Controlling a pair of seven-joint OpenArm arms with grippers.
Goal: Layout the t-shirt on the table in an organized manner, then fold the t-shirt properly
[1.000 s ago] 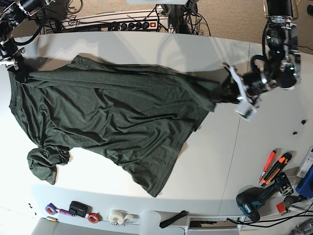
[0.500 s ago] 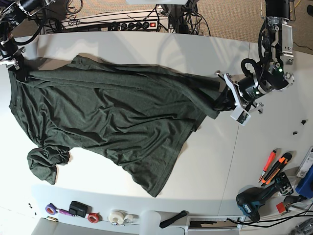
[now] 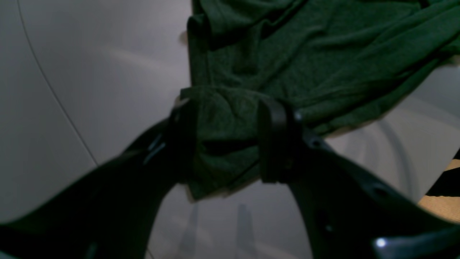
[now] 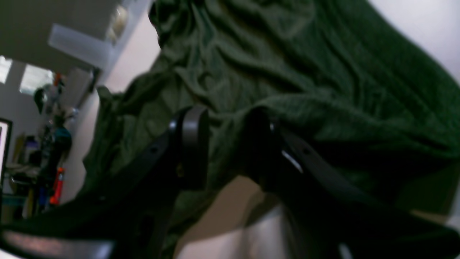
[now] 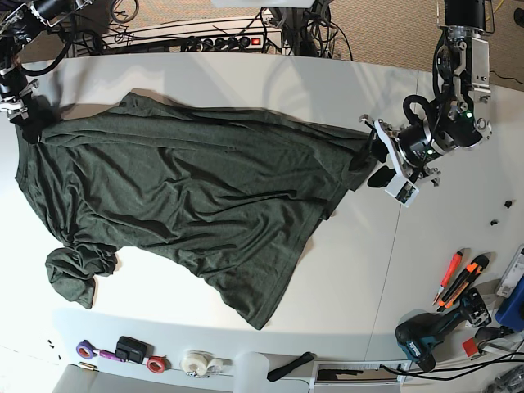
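The large dark green soft-fabric t-shirt [image 5: 176, 201] lay spread across the wide smooth white worktop [image 5: 426, 270], stretched lengthwise between the two arms but not yet flat. One sleeve sat bunched in a wad at the near left corner in the base view, the lower hem ran off in a skewed point toward the front edge, and creases crossed the body.

Judgement on the step in hand: the layout stage was incomplete. To do it well, each end effector should let the cloth settle fully onto the worktop before withdrawing, lifting clear without snagging the fabric, then re-grip at the bunched sleeve and the skewed hem to square the garment. Folding should wait until both sleeves lie flat.

The left end effector [image 3: 226, 140] stood with its jaws parted, a folded corner of the t-shirt sitting between the fingers [image 3: 273, 140]; the cloth appeared to touch both fingers but was not pinched tight. In the base view it sat at the garment's right-hand end [image 5: 378, 162].

The right end effector [image 4: 222, 147] likewise showed its jaws apart, straddling a ridge of fabric at the opposite end. Whether the cloth was loosely caught or fully free could not be told, the picture being blurred.
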